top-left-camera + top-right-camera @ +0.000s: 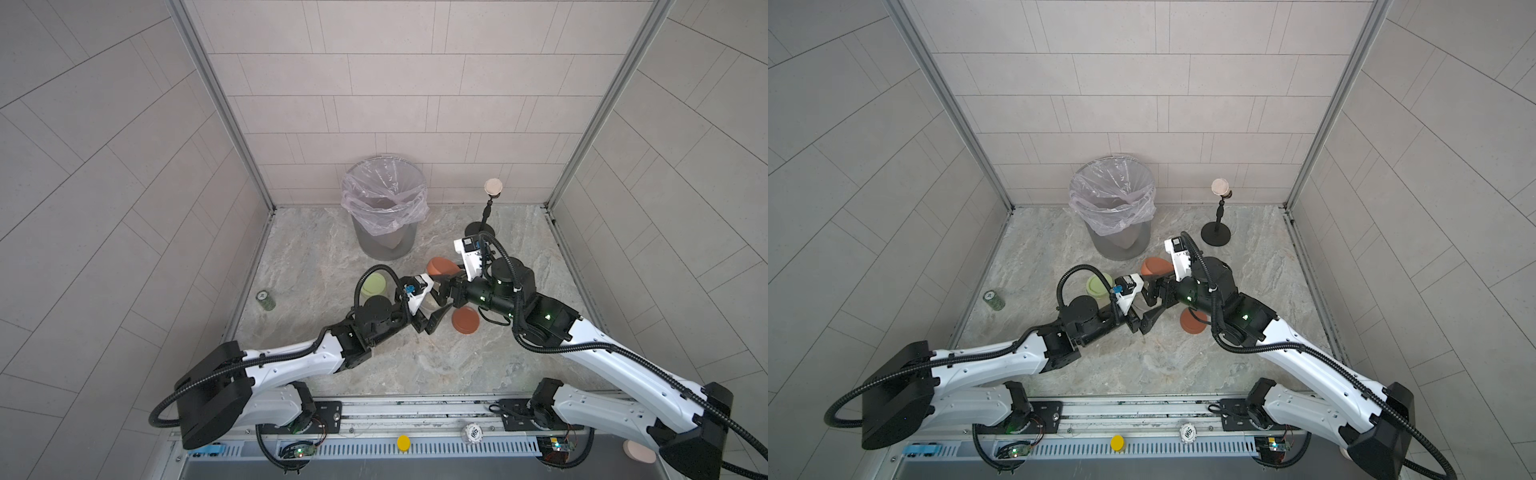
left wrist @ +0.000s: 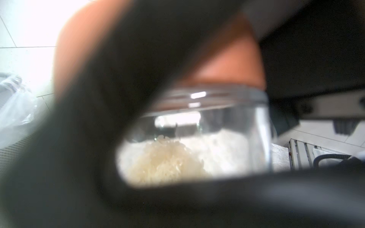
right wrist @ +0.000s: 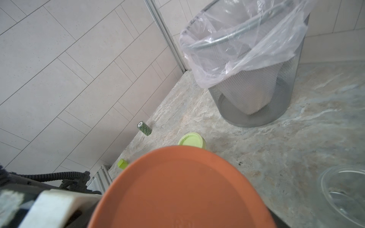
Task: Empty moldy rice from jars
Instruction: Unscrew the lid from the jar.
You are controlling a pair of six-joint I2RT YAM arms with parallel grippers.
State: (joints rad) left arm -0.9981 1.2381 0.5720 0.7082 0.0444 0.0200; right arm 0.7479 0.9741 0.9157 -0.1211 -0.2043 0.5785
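Your left tool (image 1: pixel 432 315) is clamped on a clear glass jar (image 2: pixel 233 126) at the middle of the marbled stone counter (image 3: pixel 256 142). Its dark fingers (image 2: pixel 88 128) wrap the jar's smooth wall. The moldy rice (image 2: pixel 167 161) sits inside as a pale, grainy heap. Your right tool (image 1: pixel 444 289) is at the jar's round rust-red lid (image 3: pixel 183 187), but you cannot tell how wide its jaws stand. A second rust-red lid (image 1: pixel 465 322) lies flat nearby.

We cannot tell how the right hand (image 1: pixel 442 290) stands; the rust-red lid (image 3: pixel 183 189) hides its fingers. A blurred finger (image 2: pixel 98 102) covers most of the jar (image 2: pixel 237 126). Print on the can (image 1: pixel 266 300) at 9 o'clock is unreadable.
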